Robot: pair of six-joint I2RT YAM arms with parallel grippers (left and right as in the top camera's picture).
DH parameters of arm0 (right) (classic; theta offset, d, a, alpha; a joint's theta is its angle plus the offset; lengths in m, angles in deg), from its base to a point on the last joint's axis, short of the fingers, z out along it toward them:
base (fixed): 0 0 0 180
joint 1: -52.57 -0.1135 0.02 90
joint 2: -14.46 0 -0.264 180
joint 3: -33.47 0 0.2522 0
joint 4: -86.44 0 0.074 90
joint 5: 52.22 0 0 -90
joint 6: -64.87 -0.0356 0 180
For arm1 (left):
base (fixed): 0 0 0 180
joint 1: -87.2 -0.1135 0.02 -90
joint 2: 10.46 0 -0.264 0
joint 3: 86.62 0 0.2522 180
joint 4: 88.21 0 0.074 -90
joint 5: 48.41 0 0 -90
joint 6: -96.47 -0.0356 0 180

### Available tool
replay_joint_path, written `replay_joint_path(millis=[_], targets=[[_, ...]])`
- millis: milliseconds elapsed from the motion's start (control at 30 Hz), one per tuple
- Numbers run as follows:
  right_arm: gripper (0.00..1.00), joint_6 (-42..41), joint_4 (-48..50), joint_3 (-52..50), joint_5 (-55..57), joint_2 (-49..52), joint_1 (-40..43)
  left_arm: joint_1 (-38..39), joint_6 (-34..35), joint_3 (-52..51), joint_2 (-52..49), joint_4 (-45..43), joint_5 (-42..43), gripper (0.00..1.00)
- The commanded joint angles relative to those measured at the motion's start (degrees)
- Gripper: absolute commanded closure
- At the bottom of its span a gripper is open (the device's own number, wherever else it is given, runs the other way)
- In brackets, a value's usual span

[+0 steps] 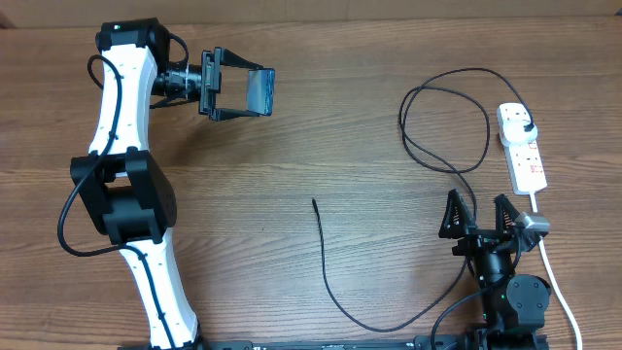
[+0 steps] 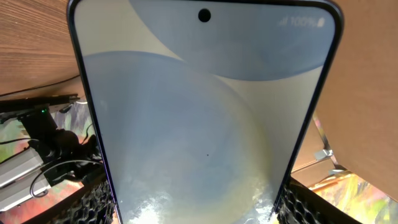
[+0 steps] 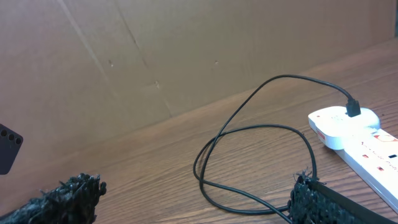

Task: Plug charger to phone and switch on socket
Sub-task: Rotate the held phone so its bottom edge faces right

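Note:
My left gripper [image 1: 251, 93] is shut on the phone [image 1: 260, 90] at the far left, holding it off the table by its long edges. In the left wrist view its light blue screen [image 2: 205, 118] fills the frame between the pads [image 2: 93, 202]. The charger's black cable [image 1: 330, 277] lies on the table, its connector tip [image 1: 314, 201] free near the middle. Its plug [image 1: 526, 129] sits in the white socket strip [image 1: 528, 160] at the right. My right gripper [image 1: 477, 201] stands open just below the cable loops [image 3: 249, 127], holding nothing.
The strip's thick white cord [image 1: 559, 282] runs down the right side past the right arm. A brown cardboard wall [image 3: 155, 56] rises behind the table. The strip's end [image 3: 354, 134] lies to the right of the right fingers.

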Motion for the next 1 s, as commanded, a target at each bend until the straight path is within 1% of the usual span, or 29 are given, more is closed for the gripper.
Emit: replay_joint_path(millis=[0,733,967], targets=[[0.00,0.35,0.35,-0.61,0.79,-0.39,-0.33,0.37,0.79,1.70,0.04,0.13,1.99,0.96],[0.00,0.35,0.35,-0.61,0.79,-0.39,-0.33,0.37,0.79,1.70,0.04,0.09,1.90,0.96],[0.00,0.35,0.35,-0.61,0.79,-0.39,-0.33,0.37,0.81,1.70,0.04,0.11,-1.29,0.96]])
